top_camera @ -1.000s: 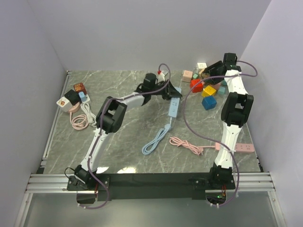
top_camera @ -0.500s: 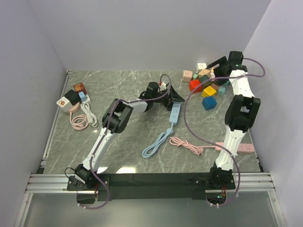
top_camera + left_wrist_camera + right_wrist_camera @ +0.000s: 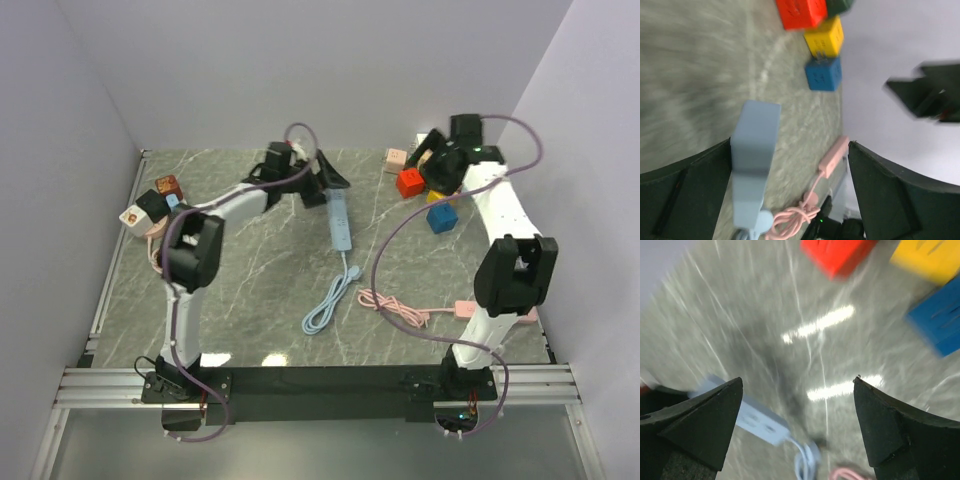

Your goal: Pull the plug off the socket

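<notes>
The socket is a light-blue power strip (image 3: pixel 340 222) lying mid-table, its blue cable coiled (image 3: pixel 325 305) toward the front. My left gripper (image 3: pixel 330 187) stands open just behind the strip's far end. In the left wrist view the strip (image 3: pixel 754 150) lies between the wide-apart fingers, close to the left finger (image 3: pixel 690 190), and the left gripper (image 3: pixel 790 145) grips nothing. A red cube plug (image 3: pixel 410 183) sits apart from the strip at the back right. My right gripper (image 3: pixel 430 168) hovers open beside it. The right wrist view, blurred, shows the right gripper (image 3: pixel 798 380) empty, well to the right of the strip (image 3: pixel 757 420).
Yellow (image 3: pixel 440 197) and blue (image 3: pixel 442 218) cubes and more blocks crowd the back right corner. A pink power strip (image 3: pixel 490 310) with a tangled pink cable (image 3: pixel 395 305) lies front right. More cube plugs with a coiled cable (image 3: pixel 150 210) sit at the left wall.
Both grippers have opened wide. The left arm swung left and the blue strip shifted left with it. The right gripper moved left, away from the back corner.
</notes>
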